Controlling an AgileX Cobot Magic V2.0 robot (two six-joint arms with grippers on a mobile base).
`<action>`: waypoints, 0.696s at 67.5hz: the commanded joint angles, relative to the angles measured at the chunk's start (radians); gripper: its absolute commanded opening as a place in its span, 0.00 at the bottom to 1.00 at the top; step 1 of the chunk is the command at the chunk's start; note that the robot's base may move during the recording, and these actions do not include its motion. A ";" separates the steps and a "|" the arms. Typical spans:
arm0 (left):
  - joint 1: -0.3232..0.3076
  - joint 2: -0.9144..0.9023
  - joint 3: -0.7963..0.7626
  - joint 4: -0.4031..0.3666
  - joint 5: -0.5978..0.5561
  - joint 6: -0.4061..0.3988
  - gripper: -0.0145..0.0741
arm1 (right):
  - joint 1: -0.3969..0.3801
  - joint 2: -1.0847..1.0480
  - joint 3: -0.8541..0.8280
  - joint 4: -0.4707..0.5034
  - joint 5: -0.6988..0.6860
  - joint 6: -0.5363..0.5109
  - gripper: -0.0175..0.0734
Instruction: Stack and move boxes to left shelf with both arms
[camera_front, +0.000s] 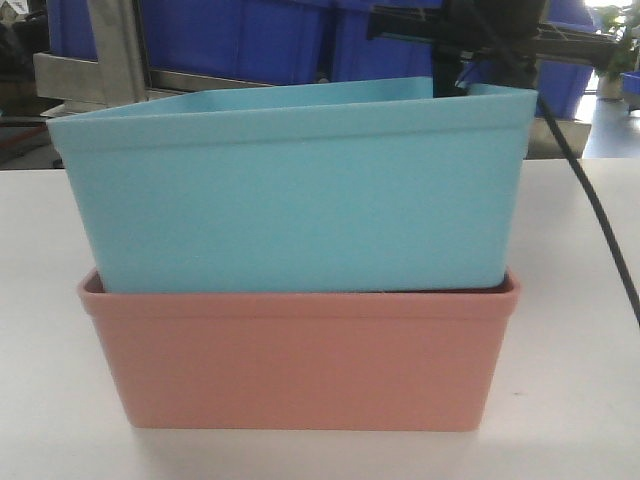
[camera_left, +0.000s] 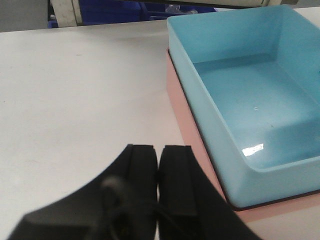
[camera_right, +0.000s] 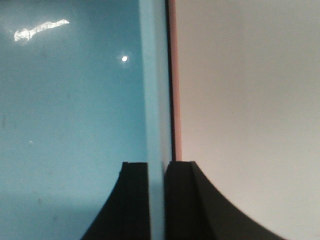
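The light blue box (camera_front: 300, 200) sits nested in the salmon pink box (camera_front: 300, 365) on the white table, slightly tilted with its right end higher. My right gripper (camera_right: 157, 167) is shut on the blue box's side wall (camera_right: 156, 100), one finger inside and one outside; a thin strip of the pink rim (camera_right: 173, 75) shows beside it. From the front, the right arm (camera_front: 450, 45) reaches down behind the blue rim. My left gripper (camera_left: 158, 150) is shut on nothing, over bare table left of the pink box (camera_left: 182, 125) and blue box (camera_left: 250, 90). Steel framing of the shelf (camera_front: 115, 50) stands behind at far left.
Dark blue crates (camera_front: 240, 35) line the back behind the steel frame. A black cable (camera_front: 590, 200) hangs from the right arm down across the table's right side. The white tabletop (camera_left: 75, 100) stretches left of the boxes.
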 joint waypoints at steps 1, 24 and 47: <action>-0.008 0.004 -0.029 -0.002 -0.070 0.002 0.16 | -0.002 -0.040 -0.034 0.018 -0.051 0.000 0.25; -0.008 0.004 -0.029 -0.002 -0.070 0.002 0.16 | -0.002 -0.004 -0.034 -0.001 -0.032 0.000 0.30; -0.008 0.004 -0.029 -0.002 -0.070 0.002 0.16 | -0.002 -0.022 -0.034 -0.021 0.003 -0.024 0.90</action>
